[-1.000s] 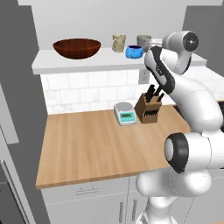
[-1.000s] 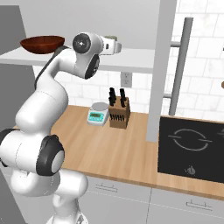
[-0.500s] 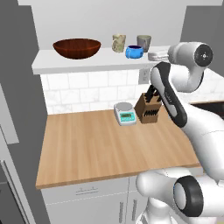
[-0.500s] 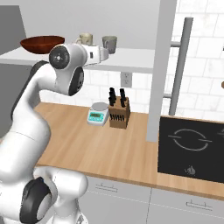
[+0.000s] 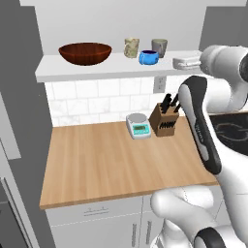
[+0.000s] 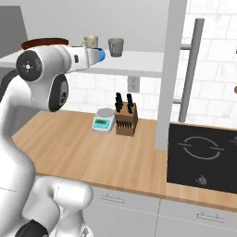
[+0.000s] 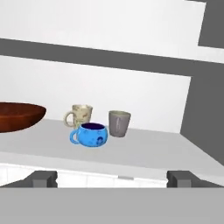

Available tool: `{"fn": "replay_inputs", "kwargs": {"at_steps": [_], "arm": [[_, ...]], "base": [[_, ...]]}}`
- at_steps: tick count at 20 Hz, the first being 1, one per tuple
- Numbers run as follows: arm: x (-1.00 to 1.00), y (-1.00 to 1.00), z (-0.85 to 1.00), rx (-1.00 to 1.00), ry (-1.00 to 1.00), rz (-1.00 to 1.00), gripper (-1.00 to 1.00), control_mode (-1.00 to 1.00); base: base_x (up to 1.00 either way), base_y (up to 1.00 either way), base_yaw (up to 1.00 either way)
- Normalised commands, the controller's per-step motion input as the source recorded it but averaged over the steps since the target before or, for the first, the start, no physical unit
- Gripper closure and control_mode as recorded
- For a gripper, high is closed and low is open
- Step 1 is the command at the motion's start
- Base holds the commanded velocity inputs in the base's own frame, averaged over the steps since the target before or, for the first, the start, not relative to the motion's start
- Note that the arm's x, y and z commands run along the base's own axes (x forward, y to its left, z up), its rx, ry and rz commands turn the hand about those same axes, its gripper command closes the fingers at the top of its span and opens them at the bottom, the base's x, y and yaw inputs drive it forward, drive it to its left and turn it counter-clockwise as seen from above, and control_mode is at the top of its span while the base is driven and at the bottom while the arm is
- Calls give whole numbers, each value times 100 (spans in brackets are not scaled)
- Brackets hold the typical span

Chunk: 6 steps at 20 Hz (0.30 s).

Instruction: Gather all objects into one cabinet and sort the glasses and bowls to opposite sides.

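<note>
Gripper [image 7: 111, 178] jaws spread wide, nothing between them, level with the front edge of the wide white shelf slab [image 5: 97, 72] with the plain grey back wall, in front of the cups. On the shelf, left to right: wide shallow red-brown wooden bowl [image 5: 85, 53], beige speckled cup [image 5: 131, 47], small glossy blue mug [image 5: 148, 57], plain grey cup [image 5: 159, 47]. The blue mug sits forward, just in front of the gap between the two cups, well apart from the wooden bowl. In the hand view it's the nearest item to the fingers. Below on the wooden counter [image 5: 106, 160]: small grey kitchen scale [image 5: 138, 125] just beside a wooden knife block [image 5: 164, 119]; black cooktop [image 6: 201, 155] to the right.
</note>
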Motion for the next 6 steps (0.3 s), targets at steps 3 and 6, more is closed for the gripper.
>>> {"fn": "replay_inputs", "kwargs": {"at_steps": [3,6], "arm": [[-100,0,50,7,1,-3,-100,-100],[-100,0,19,9,8,-5,-100,-100]], "base": [[0,0,0],[0,0,0]]}}
